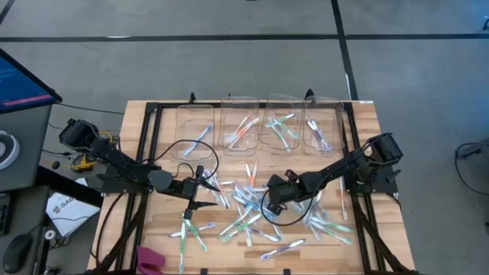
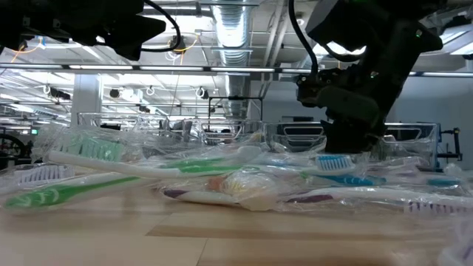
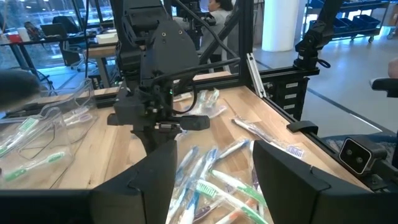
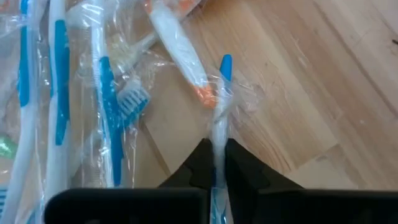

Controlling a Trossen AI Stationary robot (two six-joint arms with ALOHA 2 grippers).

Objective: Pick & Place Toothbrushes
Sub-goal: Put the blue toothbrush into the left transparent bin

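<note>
One slim blue-and-white plastic-wrapped toothbrush [image 4: 219, 106] is clamped in the right gripper [image 4: 216, 163]; left gripper [image 3: 214, 177] hangs spread, empty.

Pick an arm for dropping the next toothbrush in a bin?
Right. The right gripper is already shut on a wrapped blue toothbrush in the pile; the left gripper hangs open and empty.
</note>
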